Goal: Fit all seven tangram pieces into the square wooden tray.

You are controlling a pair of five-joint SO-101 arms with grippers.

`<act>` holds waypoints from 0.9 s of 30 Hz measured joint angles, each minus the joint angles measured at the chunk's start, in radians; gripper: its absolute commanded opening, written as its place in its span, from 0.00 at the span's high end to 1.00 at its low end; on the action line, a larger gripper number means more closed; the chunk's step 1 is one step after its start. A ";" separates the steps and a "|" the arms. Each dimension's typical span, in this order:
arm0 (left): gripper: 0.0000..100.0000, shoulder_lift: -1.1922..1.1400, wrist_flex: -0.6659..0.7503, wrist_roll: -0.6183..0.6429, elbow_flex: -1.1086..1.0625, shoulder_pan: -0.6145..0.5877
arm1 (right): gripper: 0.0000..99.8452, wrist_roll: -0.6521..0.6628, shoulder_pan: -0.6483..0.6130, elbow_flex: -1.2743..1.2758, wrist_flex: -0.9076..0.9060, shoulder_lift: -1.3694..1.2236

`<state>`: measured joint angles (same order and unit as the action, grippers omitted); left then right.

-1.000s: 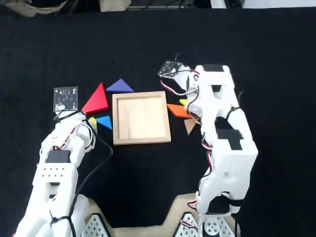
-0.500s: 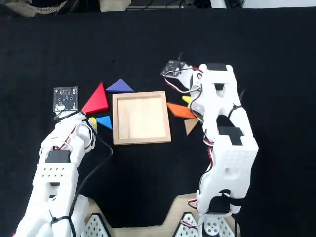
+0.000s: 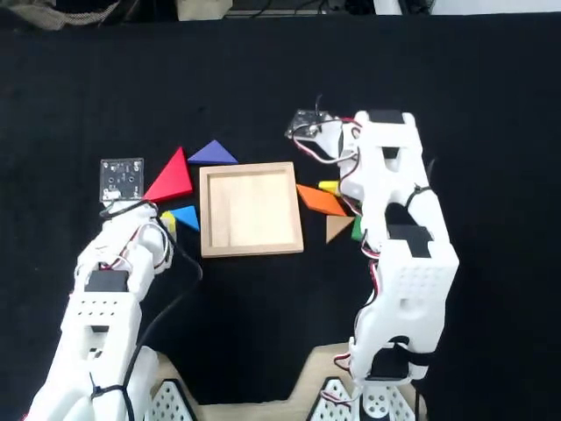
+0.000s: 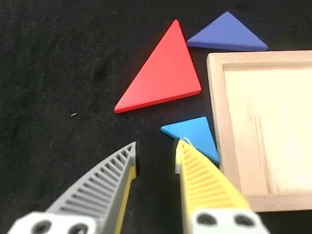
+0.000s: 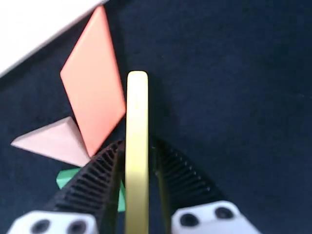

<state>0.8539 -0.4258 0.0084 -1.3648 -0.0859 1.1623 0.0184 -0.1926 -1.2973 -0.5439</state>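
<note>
Black table bears wooden tray — red triangle, orange parallelogram beside it.

Tray sits mid-tabletop. Large triangle and small triangle lie left of it, parallelogram right.

tabletop: black, plain
tray: pale wood, faintly grained
large triangle: red
upper triangle: dark blue
small triangle: light blue
parallelogram: orange
lower-right triangle: tan
gripped piece: yellow
left gripper: grey and yellow, ribbed
right gripper: black, ribbed
</note>
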 measured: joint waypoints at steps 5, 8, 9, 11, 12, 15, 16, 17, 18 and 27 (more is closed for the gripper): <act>0.86 0.000 0.018 0.000 -0.002 0.008 | 0.99 0.000 0.000 -0.221 -0.184 0.000; 0.86 0.000 0.018 0.000 -0.002 0.008 | 0.99 -0.006 -0.014 -0.390 -0.322 0.000; 0.86 0.000 0.018 0.000 -0.002 0.008 | 0.99 -0.025 -0.029 -0.450 -0.362 0.000; 0.86 0.000 0.018 0.000 -0.002 0.008 | 0.99 -0.066 -0.075 -0.543 -0.425 0.000; 0.86 0.000 0.018 0.000 -0.002 0.008 | 0.99 -0.094 -0.103 -0.569 -0.431 0.000; 0.86 0.000 0.018 0.000 -0.002 0.008 | 0.99 -0.163 -0.183 -0.586 -0.433 0.002; 0.86 0.000 0.018 0.000 -0.002 0.006 | 0.99 -0.178 -0.209 -0.586 -0.433 0.005; 0.86 0.000 0.018 0.000 -0.002 -0.002 | 0.99 -0.190 -0.235 -0.580 -0.433 0.021; 0.86 0.000 0.018 0.000 -0.002 -0.014 | 0.99 -0.201 -0.261 -0.563 -0.433 0.046; 0.86 0.000 0.018 0.052 -0.002 -0.061 | 0.99 -0.295 -0.422 -0.157 -0.361 0.508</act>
<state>0.8539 -0.4074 0.0606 -1.3663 -0.1473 0.8677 -0.4035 -0.3491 -1.6579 -0.0361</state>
